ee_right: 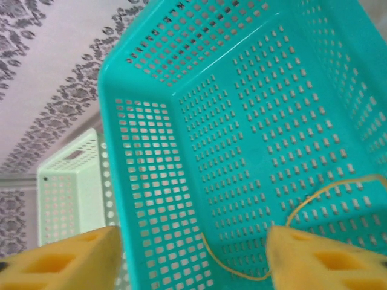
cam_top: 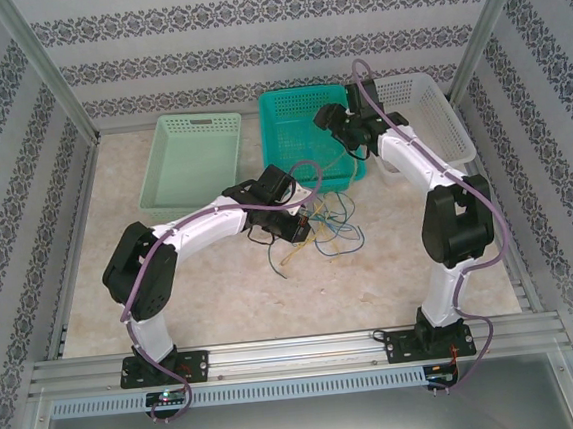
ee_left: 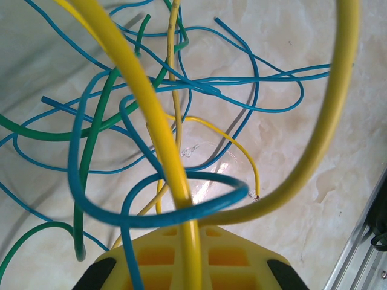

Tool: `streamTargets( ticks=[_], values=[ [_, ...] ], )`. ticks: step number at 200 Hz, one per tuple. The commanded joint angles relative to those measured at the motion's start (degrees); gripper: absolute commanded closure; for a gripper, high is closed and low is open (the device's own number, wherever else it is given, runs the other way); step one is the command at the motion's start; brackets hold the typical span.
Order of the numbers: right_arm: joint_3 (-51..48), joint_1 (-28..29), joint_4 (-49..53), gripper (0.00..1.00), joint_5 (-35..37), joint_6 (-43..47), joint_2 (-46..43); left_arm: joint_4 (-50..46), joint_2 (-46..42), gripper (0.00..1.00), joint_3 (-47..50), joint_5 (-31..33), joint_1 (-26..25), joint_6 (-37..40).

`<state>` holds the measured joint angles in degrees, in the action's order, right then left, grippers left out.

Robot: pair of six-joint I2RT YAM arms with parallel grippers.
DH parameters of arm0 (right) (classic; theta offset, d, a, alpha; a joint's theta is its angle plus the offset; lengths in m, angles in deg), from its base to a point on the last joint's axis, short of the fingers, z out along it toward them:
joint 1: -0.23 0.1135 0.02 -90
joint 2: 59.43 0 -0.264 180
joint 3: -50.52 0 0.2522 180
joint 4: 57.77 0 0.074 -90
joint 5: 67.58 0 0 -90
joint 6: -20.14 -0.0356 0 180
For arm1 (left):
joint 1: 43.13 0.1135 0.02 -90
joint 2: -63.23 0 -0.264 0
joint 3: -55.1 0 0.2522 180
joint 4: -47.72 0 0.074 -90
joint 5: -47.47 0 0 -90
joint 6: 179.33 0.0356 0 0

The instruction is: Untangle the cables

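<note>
Cables (cam_top: 330,229) in yellow, blue and green are heaped in 1 loose knot on the counter (cam_top: 223,290), just in front of the teal basket (cam_top: 303,113). The left claw (cam_top: 301,233) is held above the left part of the knot. In the left wrist view it is clenched, and a yellow cable (ee_left: 139,84) is seen running straight down between its shut fingers (ee_left: 236,260). This cable is judged to be pinned so that it can be drawn clear of the others. The right claw (cam_top: 342,134) is held over the teal basket with its jaws released and nothing between them. 1 thin yellow strand (ee_right: 326,188) is already lying on the basket floor below it, so this basket is probably meant for yellow. A pale green basket (cam_top: 196,152) and a white basket (cam_top: 438,111) are set on either side, presumably for the other colours.

Up close, the wires are thin, glossy and springy. Blue loops (ee_left: 266,109) are crossed over and under a green wire (ee_left: 91,151). A finer yellow wire (ee_left: 236,142) is ended in a bare metal tip.
</note>
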<state>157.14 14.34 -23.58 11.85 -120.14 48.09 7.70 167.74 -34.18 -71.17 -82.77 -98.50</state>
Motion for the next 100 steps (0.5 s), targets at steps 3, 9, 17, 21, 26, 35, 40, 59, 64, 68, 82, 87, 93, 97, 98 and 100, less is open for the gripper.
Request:
streamTargets(
  ticks=[3, 9, 17, 21, 26, 35, 40, 59, 64, 68, 82, 87, 93, 97, 98, 100],
  values=[
    [3.3, 0.2, -0.2, 0.57, -4.5, 2.1, 1.2, 1.0, -2.2, 0.98, 0.5, 0.0, 0.6, 0.6],
    [3.7, 0.2, 0.0, 0.64, -5.0, 2.0, 1.6, 1.0, -2.2, 0.98, 0.6, 0.1, 0.5, 0.6],
    [4.0, 0.3, 0.0, 0.72, -5.4, 1.8, 2.0, 0.9, -2.3, 0.97, 0.7, 0.2, 0.6, 0.6],
    [4.1, 0.3, 0.0, 0.74, -5.3, 1.9, 2.1, 0.8, -2.4, 0.97, 0.7, 0.2, 0.6, 0.6],
    [4.1, 0.3, 0.1, 0.75, -5.2, 2.0, 2.1, 0.8, -2.4, 0.97, 0.8, 0.3, 0.6, 0.7],
    [4.1, 0.3, 0.5, 0.68, -5.0, 2.7, 1.9, 0.5, -2.5, 0.97, 0.9, 0.5, 0.6, 0.7],
    [4.1, 0.4, 0.9, 0.58, -4.8, 3.3, 1.7, 0.5, -2.6, 0.97, 1.0, 0.5, 0.6, 0.8],
    [3.9, 0.5, 3.9, 0.49, -2.9, 7.1, 0.0, 0.2, -2.7, 0.92, 1.0, 0.7, 0.6, 1.0],
    [3.8, 0.6, 5.5, 0.48, -1.9, 8.4, -0.6, 0.1, -2.7, 0.92, 0.9, 0.7, 0.6, 1.1],
    [3.5, 0.7, 6.7, 0.48, -0.9, 9.6, -1.3, -0.1, -2.6, 0.91, 0.8, 0.6, 0.6, 1.2],
    [0.5, 0.8, 10.2, 0.48, 2.7, 13.0, -4.1, -0.4, -2.6, 0.92, 0.9, 1.0, 0.6, 1.3],
    [-2.4, 0.8, 10.5, 0.49, 3.2, 13.9, -5.6, -0.4, -2.6, 0.92, 1.0, 1.2, 0.6, 1.3],
    [-6.0, 0.8, 10.5, 0.51, 3.7, 14.7, -7.8, -0.3, -2.7, 0.92, 1.3, 1.3, 0.6, 1.3],
    [-7.5, 0.8, 10.4, 0.52, 4.0, 15.0, -8.8, -0.3, -2.7, 0.92, 1.4, 1.3, 0.6, 1.3],
    [-8.2, 0.8, 10.4, 0.52, 4.1, 15.0, -9.1, -0.3, -2.7, 0.92, 1.5, 1.3, 0.6, 1.3],
    [-9.7, 0.9, 10.2, 0.53, 4.3, 15.3, -10.2, -0.3, -2.8, 0.92, 1.6, 1.3, 0.6, 1.3]
  ],
)
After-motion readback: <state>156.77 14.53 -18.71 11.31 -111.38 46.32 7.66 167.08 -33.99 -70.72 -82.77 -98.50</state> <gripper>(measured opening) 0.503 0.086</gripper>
